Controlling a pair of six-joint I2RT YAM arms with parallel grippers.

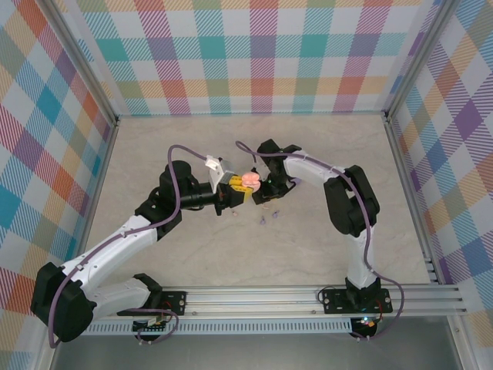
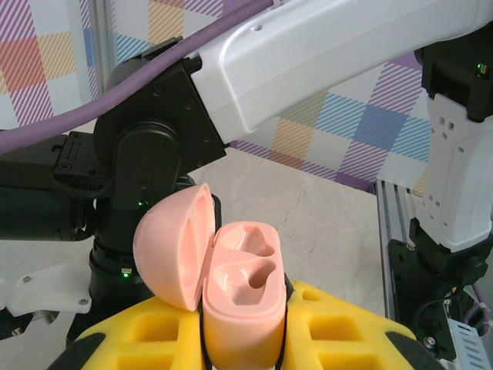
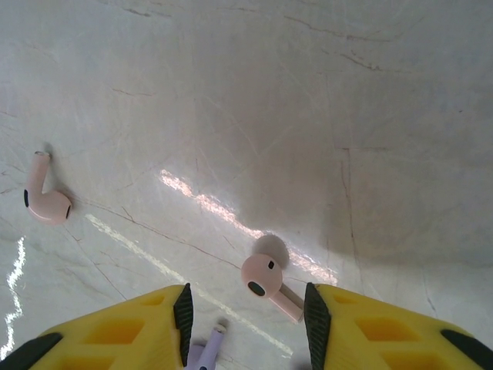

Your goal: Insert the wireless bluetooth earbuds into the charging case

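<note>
Right end effector (image 3: 246, 324) spread wide — pink earbud (image 3: 260, 277) just ahead, between fingertips (image 3: 183, 312).

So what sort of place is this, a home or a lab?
Most likely a robot test cell in a lab: plaid panel walls box in a marble-look table, and the left arm and right arm are bolted to an aluminium rail at its edge.

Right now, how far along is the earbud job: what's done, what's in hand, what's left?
Done: the charging case is open, clamped in the left gripper. In hand: the right gripper hangs open over a pink earbud, gripping nothing. Left: both sockets are empty; that bud, another pink earbud and a lilac earbud lie on the table.
</note>
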